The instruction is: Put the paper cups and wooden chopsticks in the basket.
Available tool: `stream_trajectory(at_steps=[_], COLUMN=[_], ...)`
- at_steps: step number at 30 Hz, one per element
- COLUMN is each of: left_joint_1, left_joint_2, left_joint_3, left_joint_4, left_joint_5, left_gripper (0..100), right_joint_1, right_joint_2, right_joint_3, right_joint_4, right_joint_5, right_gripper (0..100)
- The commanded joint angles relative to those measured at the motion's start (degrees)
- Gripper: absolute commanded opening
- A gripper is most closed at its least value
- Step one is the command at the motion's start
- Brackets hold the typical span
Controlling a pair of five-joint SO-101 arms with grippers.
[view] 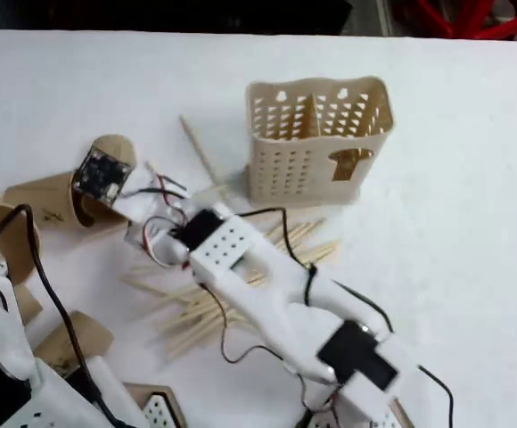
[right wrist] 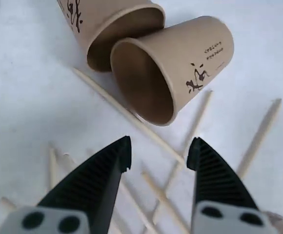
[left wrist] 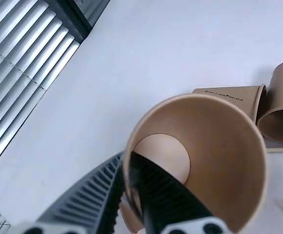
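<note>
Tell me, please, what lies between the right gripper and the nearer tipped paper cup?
The right wrist view shows a wooden chopstick lying on the table between the open right gripper and that paper cup, by its rim.

I note a white bench (view: 455, 223) carrying an upright basket (view: 316, 143), scattered wooden chopsticks (view: 187, 325) and paper cups (view: 40, 201) on their sides.

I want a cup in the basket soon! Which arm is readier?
Left: the left hand grips a cup by its wall. The right hand is open, holding nothing, over loose chopsticks.
</note>
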Motion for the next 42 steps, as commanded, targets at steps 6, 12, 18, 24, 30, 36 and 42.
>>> stream_trajectory(at_steps=[6, 12, 18, 24, 30, 36, 42], left_joint_1=[-0.4, -0.4, -0.4, -0.6, -0.4, -0.4, -0.4], left_joint_2=[0.7, 0.7, 0.7, 0.7, 0.7, 0.7, 0.7], left_joint_3=[-1.2, -1.2, -1.2, -1.2, -1.2, -1.2, -1.2], left_joint_4=[0.2, 0.2, 0.2, 0.2, 0.2, 0.2, 0.2], left_joint_5=[0.4, 0.4, 0.4, 0.3, 0.3, 0.5, 0.6], left_gripper=[2, 2, 2, 2, 2, 2, 2], right_joint_1=[0.0, 0.7, 1.8, 4.1, 6.5, 8.9, 4.5], right_joint_2=[11.3, 13.8, 13.7, 10.6, -1.4, -9.3, -6.5], right_joint_3=[-15.0, -17.5, -17.5, -17.5, -17.2, -17.0, -10.7], right_joint_4=[2.8, 2.4, -0.9, 1.0, 9.6, 15.3, 10.7], right_joint_5=[0.4, 0.0, -5.5, -6.8, -6.7, -6.3, -3.2], right_gripper=[19.4, 19.3, 5.7, 2.1, 2.0, 1.9, 3.3])
